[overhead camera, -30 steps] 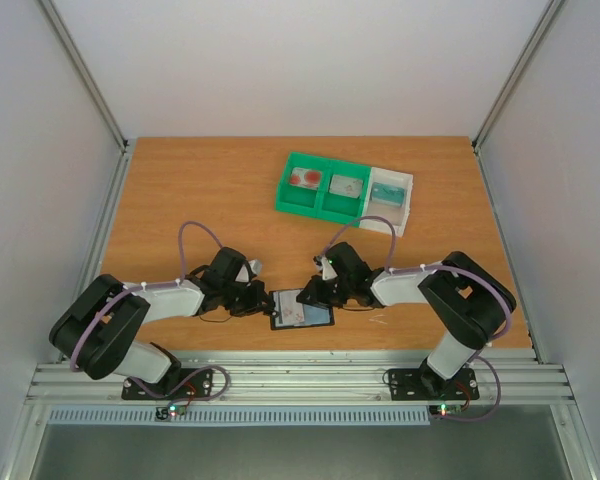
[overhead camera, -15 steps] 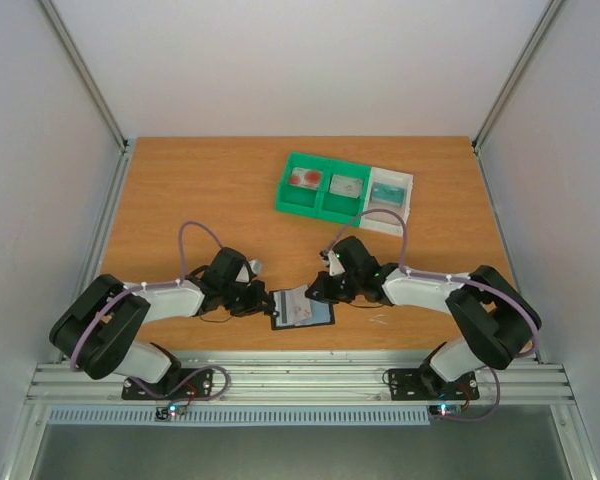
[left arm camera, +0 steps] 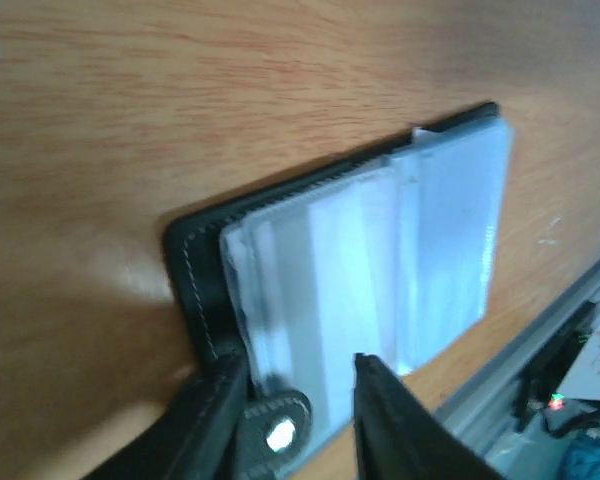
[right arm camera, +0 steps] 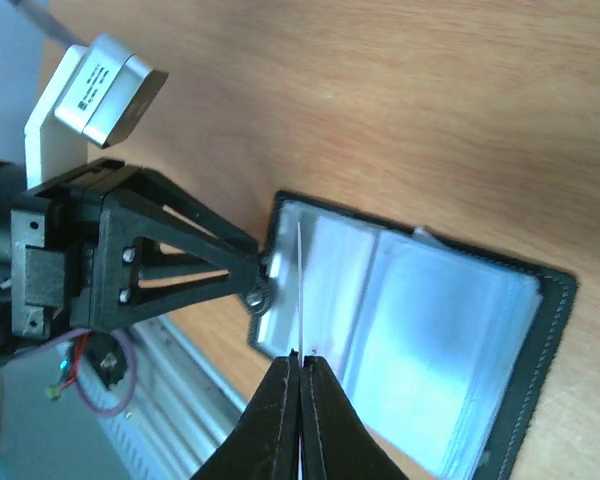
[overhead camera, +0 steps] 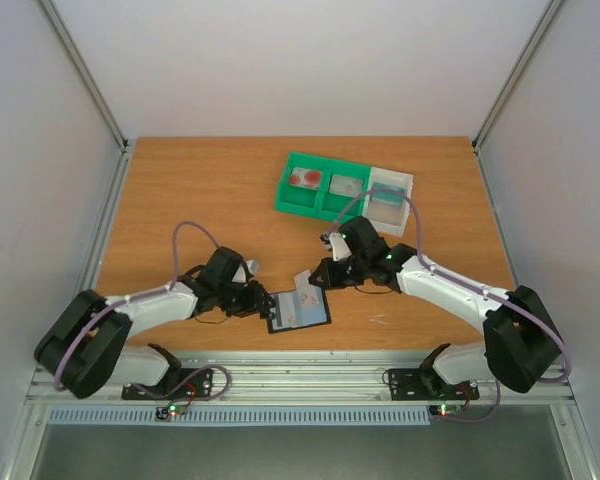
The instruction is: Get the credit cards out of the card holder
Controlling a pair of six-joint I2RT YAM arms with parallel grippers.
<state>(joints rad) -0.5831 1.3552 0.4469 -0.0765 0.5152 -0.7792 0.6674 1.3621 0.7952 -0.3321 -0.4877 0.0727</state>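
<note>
Plastic, thin, stiff and slick: my right claw [right arm camera: 299, 356] pinches the credit card [right arm camera: 299, 290] by its edge; my left claw [left arm camera: 298, 366] opens at the card holder [left arm camera: 186, 270], lower centre.

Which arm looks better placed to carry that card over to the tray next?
Right. The right gripper is shut on the card, held above the wallet, and the green tray lies nearer it. The left gripper sits at the wallet's edge, opening.
</note>
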